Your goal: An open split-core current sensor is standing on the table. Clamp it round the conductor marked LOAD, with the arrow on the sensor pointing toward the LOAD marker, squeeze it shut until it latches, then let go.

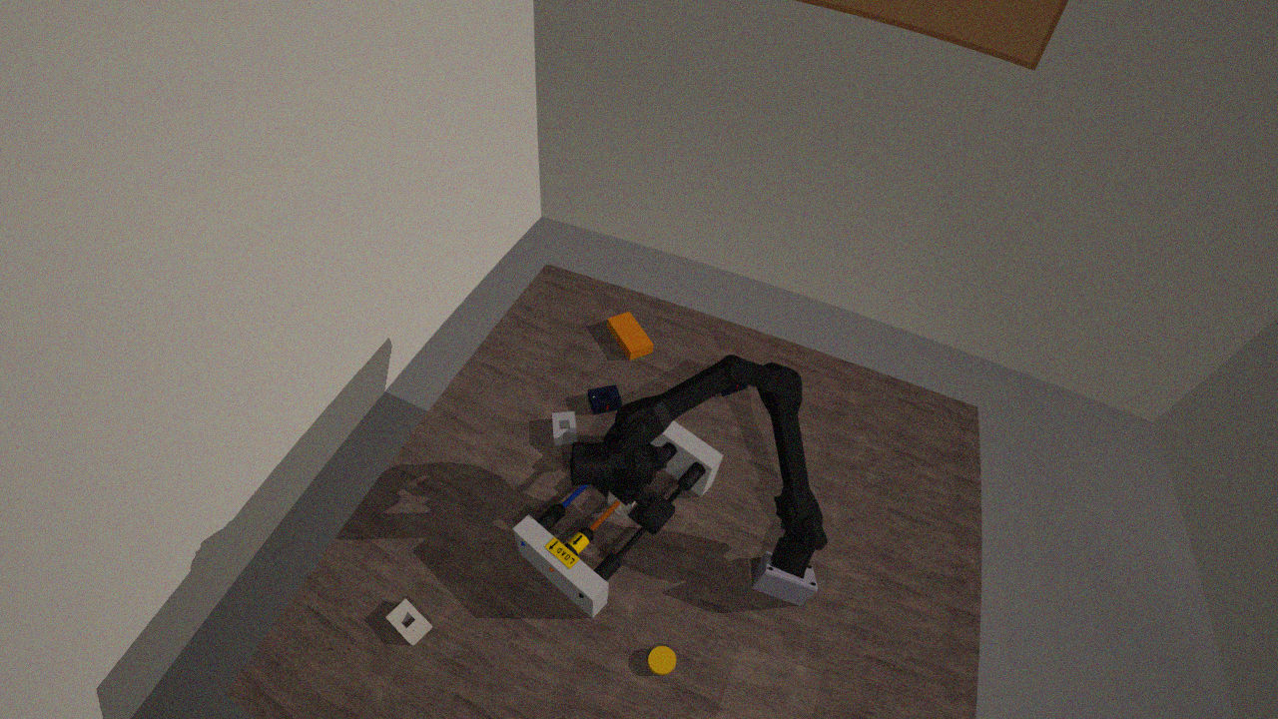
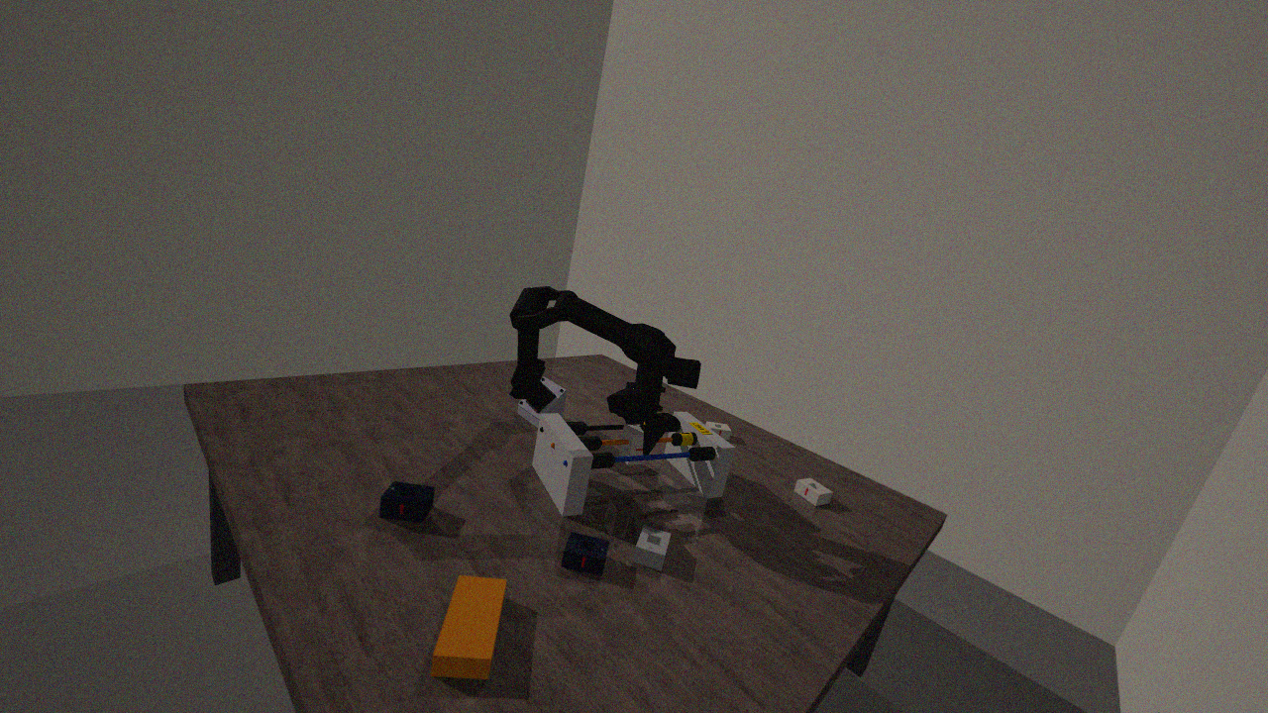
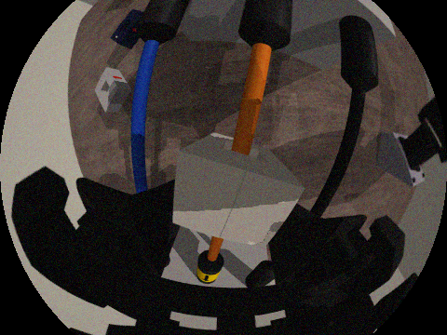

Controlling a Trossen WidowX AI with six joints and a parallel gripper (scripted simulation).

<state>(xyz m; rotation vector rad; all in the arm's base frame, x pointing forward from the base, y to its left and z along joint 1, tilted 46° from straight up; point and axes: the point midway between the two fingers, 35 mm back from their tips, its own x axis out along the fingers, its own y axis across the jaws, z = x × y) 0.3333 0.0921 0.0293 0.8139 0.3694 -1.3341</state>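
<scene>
The orange LOAD conductor [image 1: 604,514] [image 2: 612,441] [image 3: 261,70] runs between two white end blocks. The yellow LOAD label [image 1: 562,551] [image 2: 701,428] and a yellow sleeve [image 1: 578,541] [image 2: 684,439] [image 3: 208,276] mark one end. The light grey sensor [image 3: 209,177] sits round the orange conductor, which enters one side and comes out toward the sleeve. Only a thin seam shows between its halves. My gripper [image 3: 229,182] [image 2: 645,436] is shut on the sensor, one black finger on each side. The sensor's arrow and latch are not visible.
A blue conductor [image 1: 574,496] [image 2: 651,458] [image 3: 140,107] and a black conductor [image 3: 356,112] flank the orange one. A dark box [image 1: 604,398] [image 2: 584,554], a white holed block [image 1: 562,424] [image 2: 654,548], an orange block [image 1: 630,336] [image 2: 470,625] and a yellow disc [image 1: 661,659] stand around.
</scene>
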